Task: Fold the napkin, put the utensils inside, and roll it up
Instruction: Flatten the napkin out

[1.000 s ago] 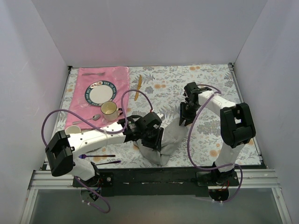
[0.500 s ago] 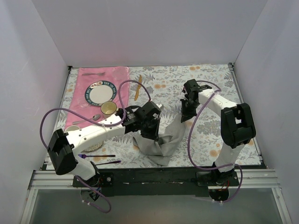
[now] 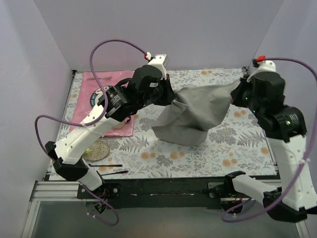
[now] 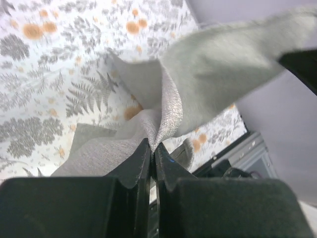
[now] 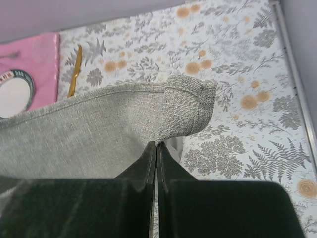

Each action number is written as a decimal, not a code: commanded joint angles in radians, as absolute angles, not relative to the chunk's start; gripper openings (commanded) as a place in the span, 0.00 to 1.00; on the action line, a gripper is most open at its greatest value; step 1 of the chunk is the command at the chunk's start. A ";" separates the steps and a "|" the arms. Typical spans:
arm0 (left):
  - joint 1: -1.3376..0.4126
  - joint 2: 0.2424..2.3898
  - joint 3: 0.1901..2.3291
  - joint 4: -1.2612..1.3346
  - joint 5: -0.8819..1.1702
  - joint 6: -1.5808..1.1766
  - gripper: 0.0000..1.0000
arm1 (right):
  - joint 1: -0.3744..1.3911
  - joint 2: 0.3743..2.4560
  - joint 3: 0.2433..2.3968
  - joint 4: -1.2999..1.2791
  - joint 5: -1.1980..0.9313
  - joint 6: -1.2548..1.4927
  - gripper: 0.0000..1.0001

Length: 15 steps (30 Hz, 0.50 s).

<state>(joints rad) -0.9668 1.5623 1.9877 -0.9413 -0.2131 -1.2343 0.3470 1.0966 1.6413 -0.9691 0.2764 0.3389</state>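
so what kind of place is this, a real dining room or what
Probably a robot test booth dressed as a dining table: plain white walls box in a floral tablecloth, with a pink placemat and plate.

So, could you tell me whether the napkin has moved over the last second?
Yes. The napkin rose from a heap near the black front rail and now hangs stretched, farther back.
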 commanded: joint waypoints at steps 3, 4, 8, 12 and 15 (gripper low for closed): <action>-0.963 1.404 2.005 -0.769 -0.299 -1.171 0.00 | 0.344 0.933 1.784 -1.046 0.413 0.322 0.01; -0.963 1.350 1.978 -0.702 -0.288 -1.143 0.00 | 0.344 0.911 1.802 -1.036 0.417 0.316 0.01; -0.963 1.267 1.948 -0.591 -0.172 -1.074 0.00 | 0.344 0.830 1.923 -1.000 0.400 0.314 0.01; -0.965 1.314 2.106 -0.623 -0.013 -1.042 0.00 | 0.344 0.830 2.081 -0.999 0.358 0.295 0.01; -0.963 1.353 2.195 -0.620 0.095 -1.083 0.00 | 0.344 0.850 2.175 -1.009 0.331 0.299 0.01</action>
